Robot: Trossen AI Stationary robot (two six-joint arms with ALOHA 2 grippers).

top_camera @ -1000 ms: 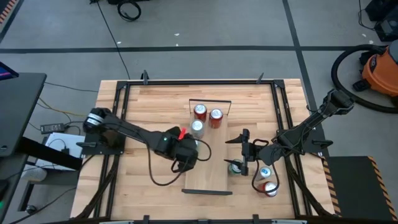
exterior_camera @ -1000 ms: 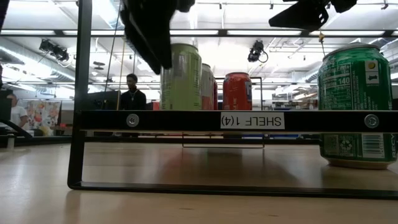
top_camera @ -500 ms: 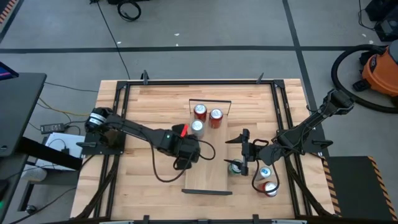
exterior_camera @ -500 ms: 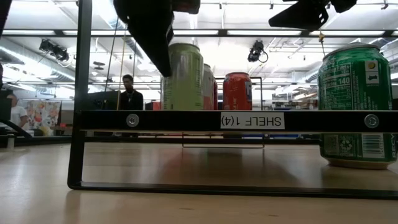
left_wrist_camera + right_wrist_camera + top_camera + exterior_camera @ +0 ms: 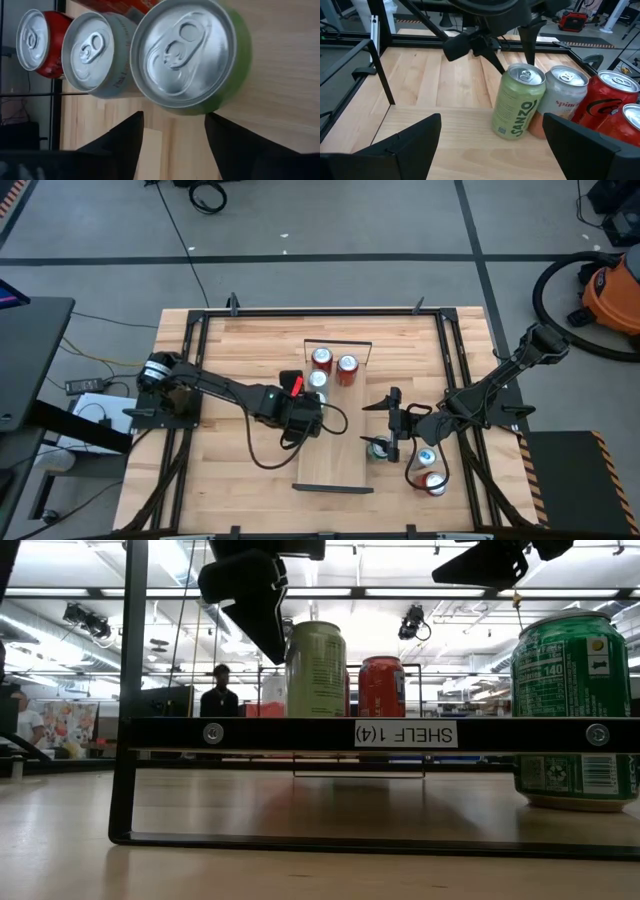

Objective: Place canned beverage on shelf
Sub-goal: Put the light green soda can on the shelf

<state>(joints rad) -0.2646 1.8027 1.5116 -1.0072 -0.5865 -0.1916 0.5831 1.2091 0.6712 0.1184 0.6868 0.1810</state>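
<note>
While the green can point(image 5: 519, 101) stands free on the shelf point(image 5: 325, 460), the left gripper point(image 5: 172, 135) fingers, half open, hold nothing above it.

An overhead camera looks straight down on the whole slatted table point(image 5: 240, 350), taking in the shelf point(image 5: 335, 455) at its middle and the grey floor around it. A second camera sits at tabletop height just before the shelf's black end rail point(image 5: 380, 733), facing level along the shelf into the room behind. Each wrist camera looks past its own dark fingers: the left from close above the green can point(image 5: 187, 55), the right from farther off at the same green can, which the low view also shows.
</note>
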